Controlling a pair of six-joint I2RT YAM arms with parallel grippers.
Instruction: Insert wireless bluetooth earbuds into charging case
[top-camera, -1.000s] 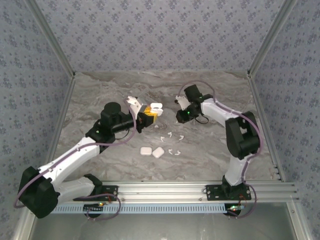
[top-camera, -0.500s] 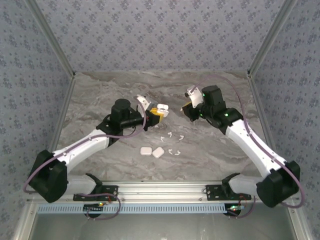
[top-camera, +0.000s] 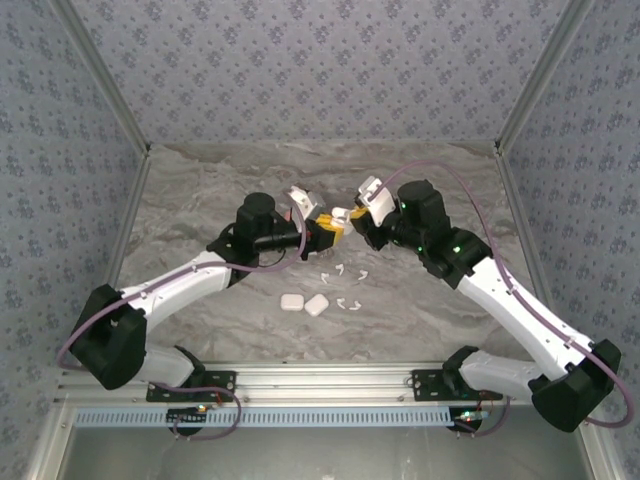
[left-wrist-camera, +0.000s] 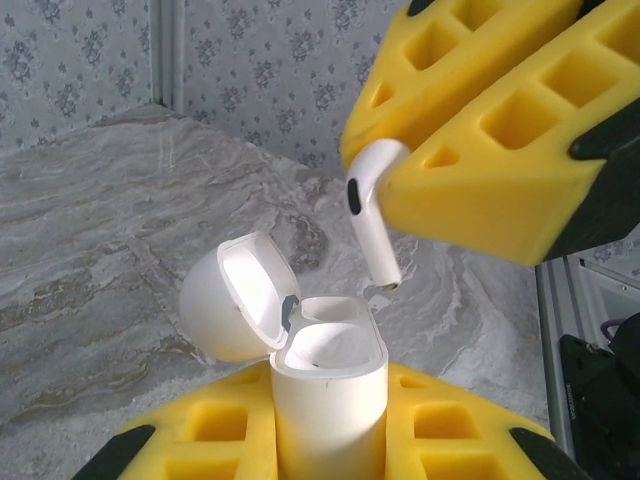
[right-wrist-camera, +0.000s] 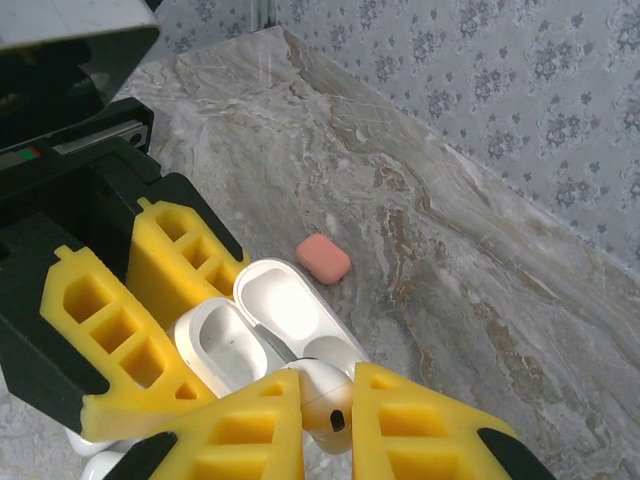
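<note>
Left gripper (top-camera: 326, 233) clamps its yellow pads narrowly on the body of a white charging case (left-wrist-camera: 330, 390), which stands upright with its lid flipped back and its mouth open. Facing it and nearly touching, the right gripper (top-camera: 357, 222) pinches a white earbud (left-wrist-camera: 372, 215) by the head. The stem points down, its tip just above the far rim of the open case and not inside it.

Both grippers meet above the middle of the counter (top-camera: 200, 190), a grey marble-patterned surface with pale and darker veins running across it. On the bare surface nearer the arm bases lie several loose white earbuds (top-camera: 341, 270), scattered apart from one another. Just beside them sit two closed white cases (top-camera: 292, 301), close together. The right wrist view shows a small coral-red case (right-wrist-camera: 323, 258) lying closed on the counter beyond the grippers, towards the wall.

Blue-grey walls (top-camera: 320, 60) with a small repeating floral print enclose the counter on three sides. Slanting aluminium posts (top-camera: 105, 85) stand at the corners, and a ribbed aluminium rail (top-camera: 330, 378) runs along the near edge, carrying both arm bases.
</note>
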